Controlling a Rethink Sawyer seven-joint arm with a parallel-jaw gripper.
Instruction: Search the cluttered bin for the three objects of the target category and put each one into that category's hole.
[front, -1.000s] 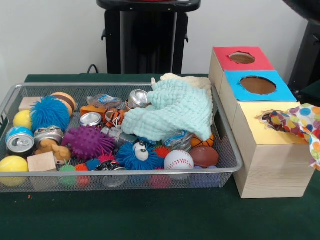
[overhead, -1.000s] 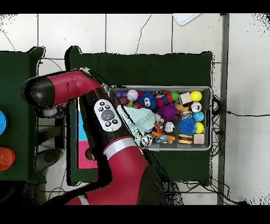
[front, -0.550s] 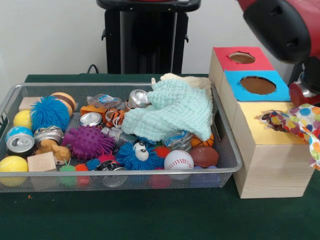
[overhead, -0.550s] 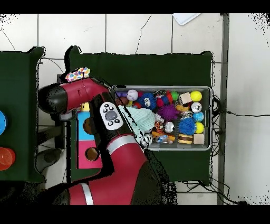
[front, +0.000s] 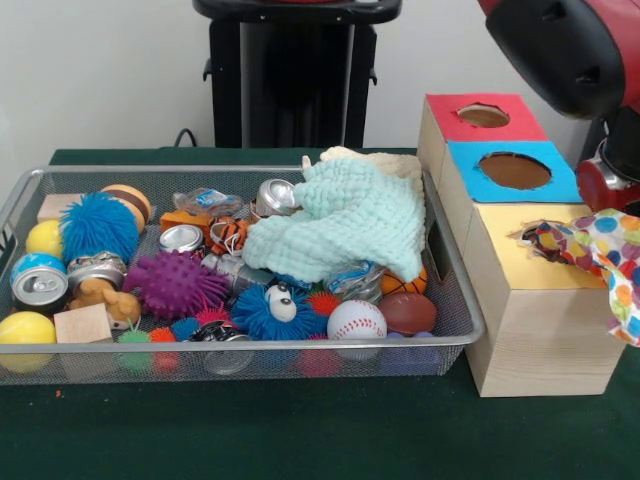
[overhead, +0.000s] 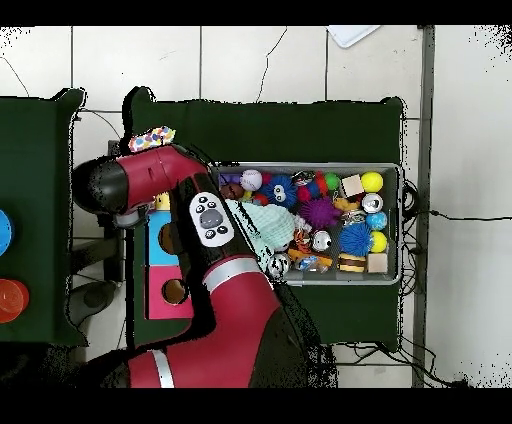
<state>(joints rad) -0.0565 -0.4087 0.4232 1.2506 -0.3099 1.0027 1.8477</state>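
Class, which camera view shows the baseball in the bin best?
The front view: the baseball sits unobstructed against the wire bin's near wall, red stitching visible. The overhead view shows only a small white ball in the corner.

Seen from above, a red robot arm (overhead: 190, 300) rises from six o'clock and bends toward nine o'clock, covering part of a box (overhead: 160, 275) with coloured panels. A spotted cloth (overhead: 151, 139) lies at its ten o'clock. A wire bin (overhead: 390, 175) of toys sits at three o'clock.
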